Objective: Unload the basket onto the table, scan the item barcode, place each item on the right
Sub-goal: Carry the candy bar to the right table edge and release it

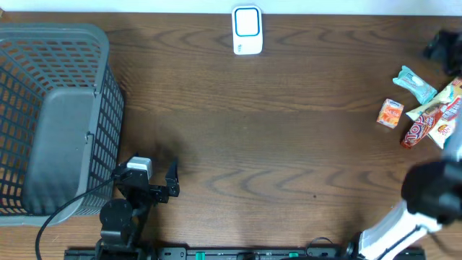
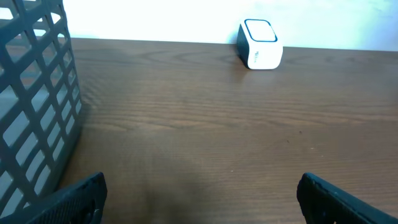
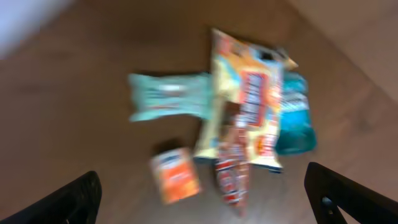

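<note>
Scanner: we see a small white scanner box with a blue-rimmed face (image 1: 246, 30) standing at the far edge of the brown wood-grain table (image 1: 274, 144), about halfway along it.
Items: a loose pile of snack packets (image 1: 426, 108) lies on the table at the right side, well apart from the scanner box. None of it is held.
Pile, piece by piece: in the right wrist view we make out a pale green crinkled packet (image 3: 165, 96), a small orange carton (image 3: 176, 177), a yellow packet with a red label (image 3: 249, 109), a red-and-white wrapped bar (image 3: 231, 171) touching the yellow one's lower edge, and a blue packet (image 3: 293, 118) against its other side. The orange carton sits just apart from the rest.
Sharpness: that view is smeared, so we cannot read any print or find a barcode.
Right gripper (image 3: 205, 199): it hangs above the pile, its two dark fingers (image 3: 62, 199) out at the lower corners of the view, spread wide with nothing between them.
Left gripper (image 2: 205, 202): it sits low over bare table near the front edge, jaws spread wide, gripping nothing, facing the scanner box across the table.
Basket: a grey plastic lattice basket (image 1: 112, 101) stands at the left end of the table, just beside the left gripper.
</note>
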Tool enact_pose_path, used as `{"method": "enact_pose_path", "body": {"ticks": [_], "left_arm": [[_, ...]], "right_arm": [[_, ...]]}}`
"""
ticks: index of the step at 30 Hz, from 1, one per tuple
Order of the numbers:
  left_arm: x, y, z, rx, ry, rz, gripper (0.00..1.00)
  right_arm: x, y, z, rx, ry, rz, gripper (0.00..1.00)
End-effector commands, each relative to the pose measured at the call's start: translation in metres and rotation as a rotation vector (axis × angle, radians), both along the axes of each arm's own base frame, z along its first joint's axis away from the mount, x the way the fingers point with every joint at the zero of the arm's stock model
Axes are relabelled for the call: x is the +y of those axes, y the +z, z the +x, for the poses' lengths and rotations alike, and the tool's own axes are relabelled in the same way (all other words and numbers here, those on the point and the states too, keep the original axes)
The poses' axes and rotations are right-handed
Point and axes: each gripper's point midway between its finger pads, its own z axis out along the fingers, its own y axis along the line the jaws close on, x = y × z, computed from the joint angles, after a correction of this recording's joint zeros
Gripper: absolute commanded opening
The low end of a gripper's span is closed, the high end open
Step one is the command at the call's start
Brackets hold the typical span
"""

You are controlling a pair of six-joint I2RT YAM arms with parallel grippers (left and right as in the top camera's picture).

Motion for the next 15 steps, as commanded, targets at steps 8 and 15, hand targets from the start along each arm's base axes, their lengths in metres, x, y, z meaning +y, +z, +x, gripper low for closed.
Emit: {"method": "enact_pose_path", "body": {"ticks": [8,15], "left_arm": [[-0.003,-0.011,-0.001,0.026,-0.017,-0.002,0.98],[-0.003,-0.011,-0.001,0.026,-0.017,-0.002,0.98]], "right_arm": [[0.197,0.162,-0.073,-0.413,0.66,0.177,0.99],[0.215,0.171,-0.15,-0.379,0.687,0.198,0.99]]}}
